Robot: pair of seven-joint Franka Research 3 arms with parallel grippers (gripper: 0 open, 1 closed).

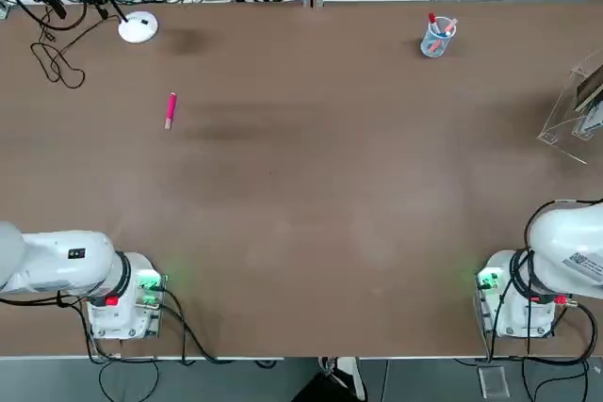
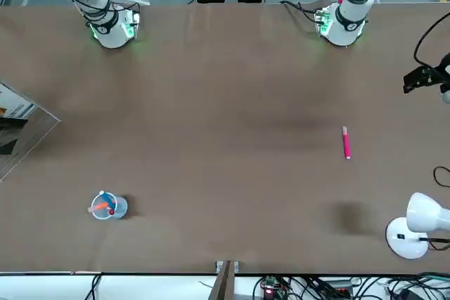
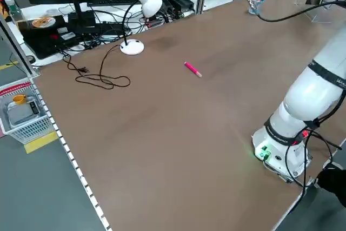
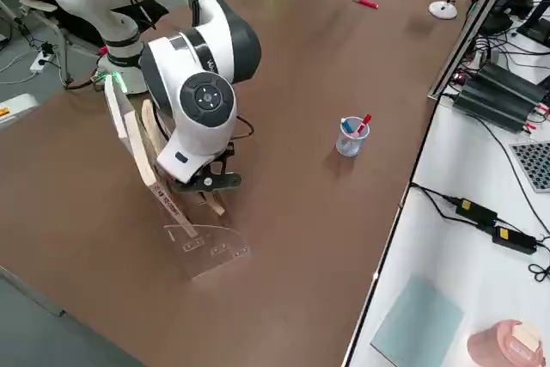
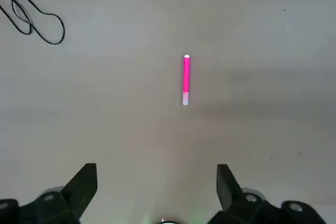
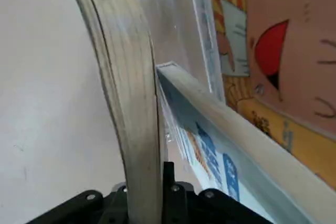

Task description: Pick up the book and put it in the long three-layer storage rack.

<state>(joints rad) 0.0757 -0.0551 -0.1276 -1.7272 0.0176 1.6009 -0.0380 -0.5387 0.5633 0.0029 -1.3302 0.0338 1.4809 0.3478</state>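
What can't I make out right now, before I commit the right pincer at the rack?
- Held book's front cover: right wrist view shows the book edge-on.
- Its far end: cut off by that view's top edge.
- Rack's full extent: cut off by the top view's right edge and the front view's left edge.
- Right pincer's grip from outside: past the top view's right edge.
- Lettering on the pen cup's pens: too small in right side view.

Top and front views from opposite sides, both over the same brown table [image 1: 283,176], pen included [image 1: 171,111].
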